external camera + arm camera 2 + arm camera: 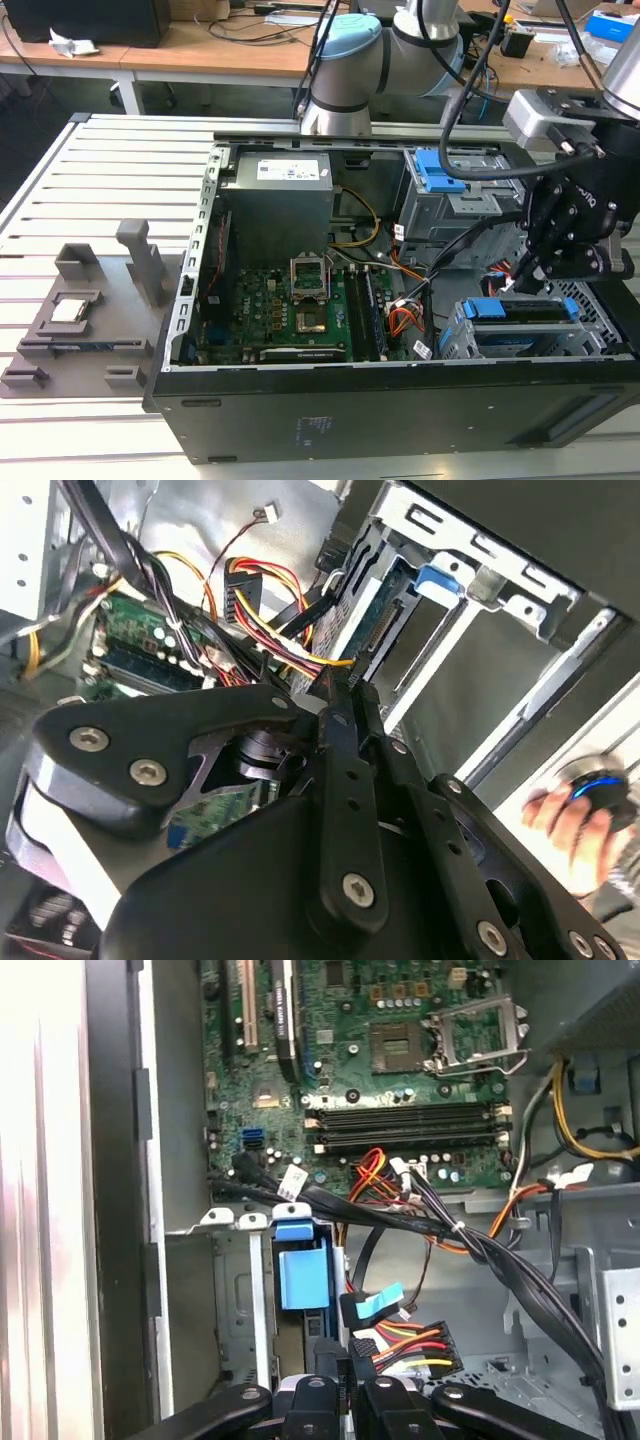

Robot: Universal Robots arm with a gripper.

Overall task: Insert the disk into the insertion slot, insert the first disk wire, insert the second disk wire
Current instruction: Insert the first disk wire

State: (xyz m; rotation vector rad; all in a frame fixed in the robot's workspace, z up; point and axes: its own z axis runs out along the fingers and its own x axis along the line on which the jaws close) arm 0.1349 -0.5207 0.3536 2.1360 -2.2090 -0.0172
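The disk (522, 310) lies inside the insertion slot (462, 342), a low perforated cage at the case's front on the exterior view's right, with the blue carrier showing at both ends. My gripper (537, 280) hangs just above the cage's inner end. In the second wrist view the gripper (346, 680) is shut on a black plug with yellow and red wires (300, 658), a short way from the disk's connector edge (388, 620). In the first wrist view the gripper (346, 1365) sits beside the blue carrier (303, 1278). A blue-tagged black plug (372, 1308) lies loose nearby.
A taller cage with a blue latch plate (438, 170) stands behind the slot. Cable bundles (440, 1225) cross between the motherboard (290, 310) and the cages. A second plug on the coloured wires (440, 1345) hangs close by. A person's hand (560, 815) rests outside the case.
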